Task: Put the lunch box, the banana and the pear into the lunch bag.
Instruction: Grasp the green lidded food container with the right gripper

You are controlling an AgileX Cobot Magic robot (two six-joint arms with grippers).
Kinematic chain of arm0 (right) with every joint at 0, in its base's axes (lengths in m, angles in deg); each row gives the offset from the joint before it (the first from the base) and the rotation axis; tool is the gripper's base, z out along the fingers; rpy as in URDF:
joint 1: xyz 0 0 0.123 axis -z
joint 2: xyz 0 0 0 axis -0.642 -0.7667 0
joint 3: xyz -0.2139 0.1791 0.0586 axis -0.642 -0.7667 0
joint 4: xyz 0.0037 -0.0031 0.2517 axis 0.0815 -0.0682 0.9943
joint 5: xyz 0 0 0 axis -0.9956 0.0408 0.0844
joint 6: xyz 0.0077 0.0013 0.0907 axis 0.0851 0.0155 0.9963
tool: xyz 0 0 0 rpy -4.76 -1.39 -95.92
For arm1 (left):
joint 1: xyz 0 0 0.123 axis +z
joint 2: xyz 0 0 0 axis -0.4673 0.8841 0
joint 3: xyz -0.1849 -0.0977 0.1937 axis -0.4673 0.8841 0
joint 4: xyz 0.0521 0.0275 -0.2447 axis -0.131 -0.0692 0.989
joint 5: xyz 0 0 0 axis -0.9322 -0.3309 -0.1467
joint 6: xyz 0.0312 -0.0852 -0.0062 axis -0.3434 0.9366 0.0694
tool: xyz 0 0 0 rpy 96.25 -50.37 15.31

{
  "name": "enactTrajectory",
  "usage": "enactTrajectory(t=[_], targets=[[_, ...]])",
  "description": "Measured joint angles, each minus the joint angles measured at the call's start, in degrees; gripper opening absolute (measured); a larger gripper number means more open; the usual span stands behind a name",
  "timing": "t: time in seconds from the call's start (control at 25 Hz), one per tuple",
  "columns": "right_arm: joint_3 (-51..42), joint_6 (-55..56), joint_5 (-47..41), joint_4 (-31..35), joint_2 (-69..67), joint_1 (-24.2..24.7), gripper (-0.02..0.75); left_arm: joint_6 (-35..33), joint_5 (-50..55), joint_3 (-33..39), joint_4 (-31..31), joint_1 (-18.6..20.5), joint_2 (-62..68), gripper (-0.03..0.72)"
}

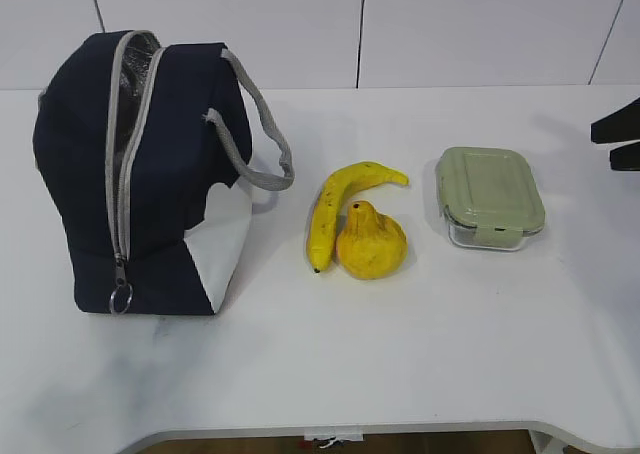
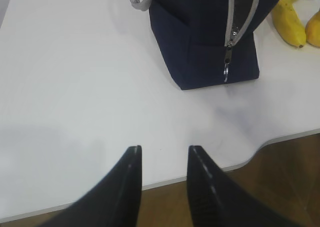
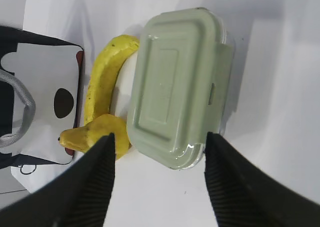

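On the white counter (image 1: 420, 374) the lunch bag (image 1: 150, 174) stands at the left, its zipper undone, with the banana (image 1: 335, 209) and pear (image 1: 370, 242) touching at the middle and the lunch box (image 1: 490, 196) apart to their right. To the right of the lunch box, the right pincer (image 3: 159, 144) spreads wide, holding nothing. Near the counter's front edge, the left pincer (image 2: 164, 154) hangs partly open and empty.
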Motion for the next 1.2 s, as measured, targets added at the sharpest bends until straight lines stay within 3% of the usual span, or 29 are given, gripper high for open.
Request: enactTrajectory(t=[0.24, 0.48, 1.2], targets=[[0.0, 0.0, 0.0, 1.5, -6.2, -0.2, 0.479, 0.0, 0.0, 0.0, 0.0, 0.0, 0.0, 0.239], [0.8, 2.1, 0.5, 4.5, -11.8, -0.2, 0.552, 0.0, 0.0, 0.0, 0.0, 0.0, 0.0, 0.239], [9.2, 2.1, 0.7, 8.1, -20.5, -7.5, 0.563, 0.0, 0.0, 0.0, 0.0, 0.0, 0.0, 0.239]])
